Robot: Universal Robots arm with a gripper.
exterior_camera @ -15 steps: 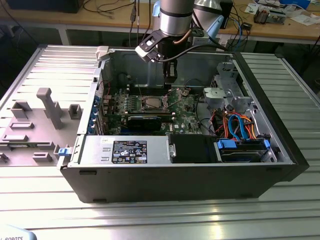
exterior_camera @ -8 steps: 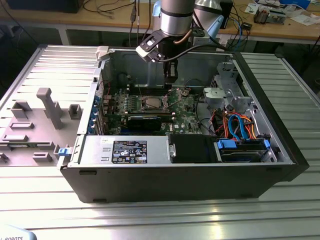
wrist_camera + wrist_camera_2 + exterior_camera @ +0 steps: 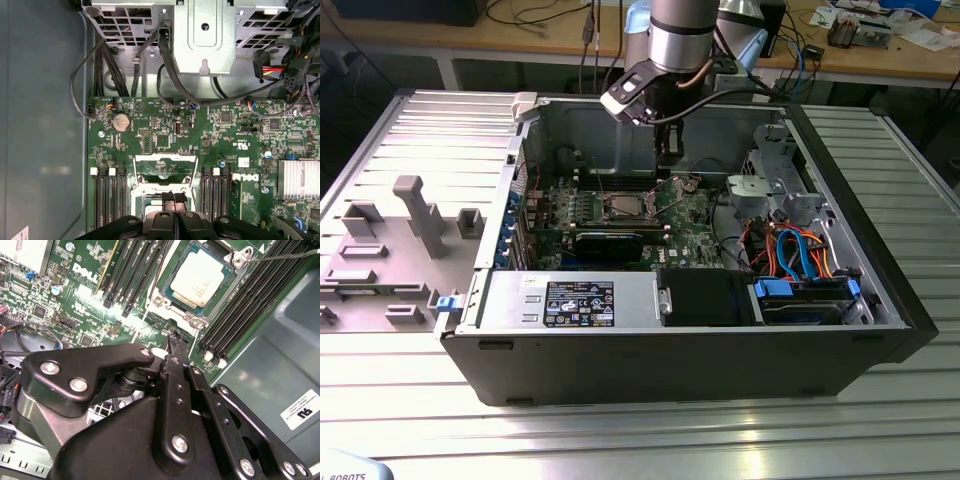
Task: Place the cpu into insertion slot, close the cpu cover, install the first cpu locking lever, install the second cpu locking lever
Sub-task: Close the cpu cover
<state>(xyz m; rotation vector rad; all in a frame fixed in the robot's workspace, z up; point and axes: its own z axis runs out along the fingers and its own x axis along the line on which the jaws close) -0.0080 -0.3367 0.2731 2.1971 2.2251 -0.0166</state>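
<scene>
The cpu (image 3: 202, 276), a small square chip with a silver-tan top, lies flat in the insertion slot (image 3: 162, 301), whose silvery rim surrounds it on the green board. In the first wrist view the cpu cover (image 3: 165, 159), a thin silvery frame with a square window, stands swung open beyond the slot. My gripper (image 3: 174, 199) hangs above the board by the slot's edge. Its black fingers (image 3: 171, 344) are shut together with nothing between them. In the exterior view the gripper (image 3: 667, 158) is inside the case, just behind the slot (image 3: 624, 207). A thin lever rod (image 3: 285, 256) sticks out past one corner of the slot.
Long black memory slots (image 3: 240, 315) run along both sides of the slot. A metal drive cage (image 3: 205, 35) and black cables (image 3: 170, 65) sit beyond the board. A finned heatsink (image 3: 299, 178) is nearby. The case walls (image 3: 880, 240) enclose the work area, with a grey fixture plate (image 3: 410, 230) outside.
</scene>
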